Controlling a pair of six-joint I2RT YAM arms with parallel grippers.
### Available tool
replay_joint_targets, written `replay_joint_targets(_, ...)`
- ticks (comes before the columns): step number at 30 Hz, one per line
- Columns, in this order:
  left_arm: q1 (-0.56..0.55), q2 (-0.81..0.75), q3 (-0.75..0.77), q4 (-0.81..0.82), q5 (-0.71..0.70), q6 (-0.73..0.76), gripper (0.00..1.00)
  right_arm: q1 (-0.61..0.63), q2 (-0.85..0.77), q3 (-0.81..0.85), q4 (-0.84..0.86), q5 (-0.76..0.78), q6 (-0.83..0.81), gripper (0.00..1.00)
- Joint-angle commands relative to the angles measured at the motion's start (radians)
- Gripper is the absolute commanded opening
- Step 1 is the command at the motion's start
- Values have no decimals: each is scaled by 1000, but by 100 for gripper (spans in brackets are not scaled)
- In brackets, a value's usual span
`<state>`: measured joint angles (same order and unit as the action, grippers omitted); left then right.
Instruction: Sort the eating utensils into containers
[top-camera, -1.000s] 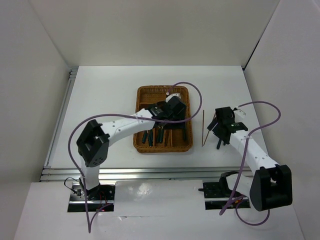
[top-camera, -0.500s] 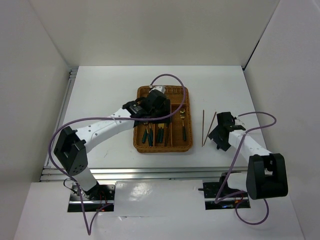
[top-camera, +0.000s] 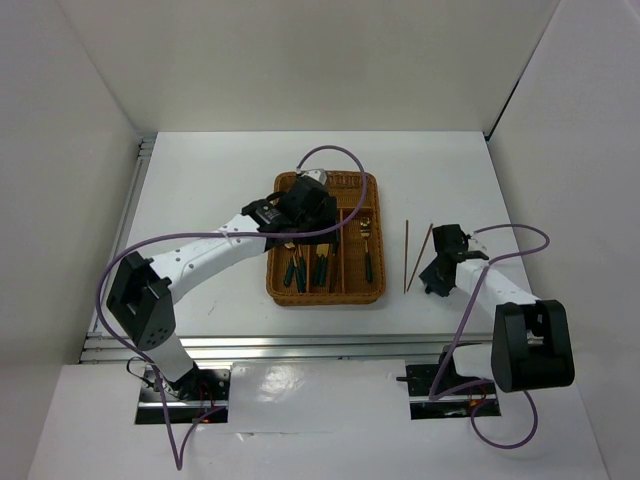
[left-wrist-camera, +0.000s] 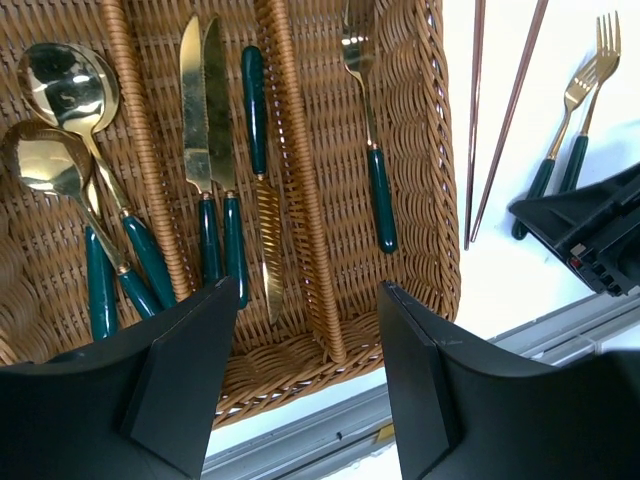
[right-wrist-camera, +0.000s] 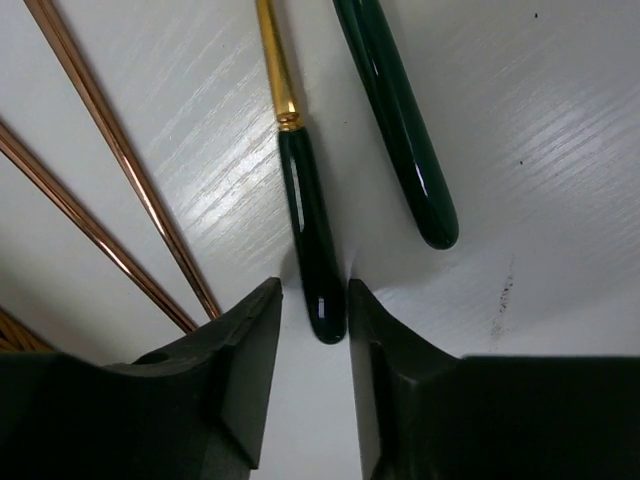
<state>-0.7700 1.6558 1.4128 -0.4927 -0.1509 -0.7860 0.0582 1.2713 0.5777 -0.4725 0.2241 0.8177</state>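
Note:
The brown wicker tray sits mid-table and fills the left wrist view. It holds gold spoons in one slot, knives in the middle one and a fork in the right one. My left gripper hovers open and empty over the tray's back. Two chopsticks and two forks lie on the table right of the tray. My right gripper is down at the table, its jaws narrowly open astride the end of one fork's dark green handle.
The second fork's handle lies just right of the straddled one, and the chopsticks lie just left of it. Purple cables loop over both arms. The table's metal front rail runs close to the tray's near edge.
My left gripper has left a fork in the tray's right slot and moved to the back left. My right gripper has come down to the fork handles beside the chopsticks.

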Motion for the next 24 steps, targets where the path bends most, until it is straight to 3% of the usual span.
replay_joint_targets(1, 6, -10, -2, 34, 11, 19, 71, -6, 40, -4, 35, -9, 8, 39)
replay_joint_targets(12, 35, 18, -14, 60, 65, 28, 71, -6, 83, 51, 18, -19, -14, 17)
replay_joint_targets(17, 57, 18, -35, 69, 74, 28, 71, -6, -18, 144, -66, -20, -49, 17)
replay_joint_targets(24, 89, 7, -64, 80, 74, 37, 71, 21, -150, 270, -100, -152, -147, 16)
